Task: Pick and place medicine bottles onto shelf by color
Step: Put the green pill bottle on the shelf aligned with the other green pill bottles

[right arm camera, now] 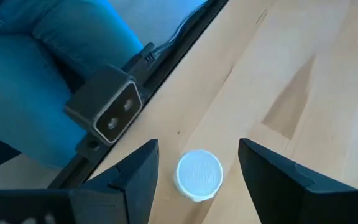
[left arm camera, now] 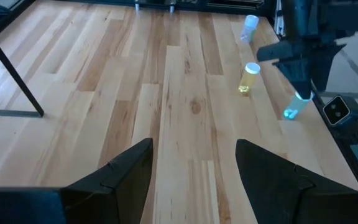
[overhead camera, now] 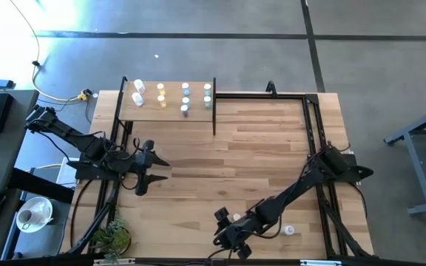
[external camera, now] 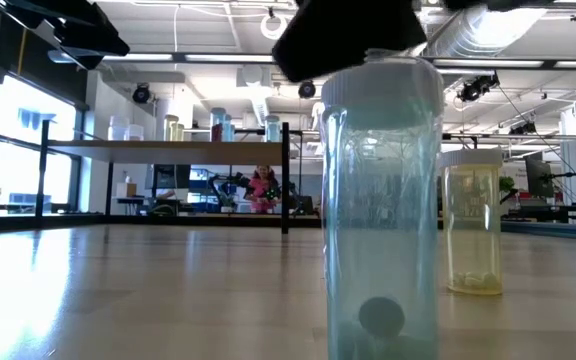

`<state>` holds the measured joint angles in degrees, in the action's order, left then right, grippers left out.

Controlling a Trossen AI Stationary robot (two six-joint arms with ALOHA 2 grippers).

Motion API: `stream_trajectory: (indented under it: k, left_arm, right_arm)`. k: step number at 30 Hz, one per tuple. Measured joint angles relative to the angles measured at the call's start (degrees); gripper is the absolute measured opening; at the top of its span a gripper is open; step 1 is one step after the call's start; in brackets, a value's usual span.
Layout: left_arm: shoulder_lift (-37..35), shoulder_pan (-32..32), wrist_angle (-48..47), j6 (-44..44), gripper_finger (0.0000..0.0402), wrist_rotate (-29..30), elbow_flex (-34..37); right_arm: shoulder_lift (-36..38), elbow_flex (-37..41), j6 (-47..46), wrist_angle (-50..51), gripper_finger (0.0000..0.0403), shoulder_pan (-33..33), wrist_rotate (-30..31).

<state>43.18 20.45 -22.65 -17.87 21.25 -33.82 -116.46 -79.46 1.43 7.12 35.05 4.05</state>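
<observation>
Above a light-blue bottle (right arm camera: 199, 175) at the table's near edge — right gripper (right arm camera: 197, 171), jaws part open, empty.

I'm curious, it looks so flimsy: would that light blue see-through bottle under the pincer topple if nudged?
Probably: the light blue see-through bottle stands tall and narrow, so it may tip, then roll. Nearly empty, it looks light. The open right pincer straddles its white cap.
</observation>
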Motion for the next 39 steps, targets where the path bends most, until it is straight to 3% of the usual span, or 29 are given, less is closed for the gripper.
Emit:
stream_trajectory:
  k: [14, 28, 32, 39]
  left_arm:
    - [0.0, 0.0, 0.0, 0.0, 0.022, 0.4, 0.0]
    - [0.0, 0.0, 0.0, 2.0, 0.022, 0.7, 0.0]
    - [0.0, 0.0, 0.2, 2.0, 0.022, 0.8, 1.2]
    - [0.1, 0.0, -0.1, -0.3, 0.022, 0.9, 4.0]
  right_arm:
    - [-2.6, 0.0, -1.6, -1.0, 0.0209, 0.0, 0.0]
    - [-2.4, 0.0, -5.7, -0.5, 0.009, -0.1, -0.2]
    - [-1.7, 0.0, -8.7, -0.6, 0.0093, -0.5, 0.4]
    - [1.3, 0.0, -8.6, -1.4, 0.01, -2.5, 6.7]
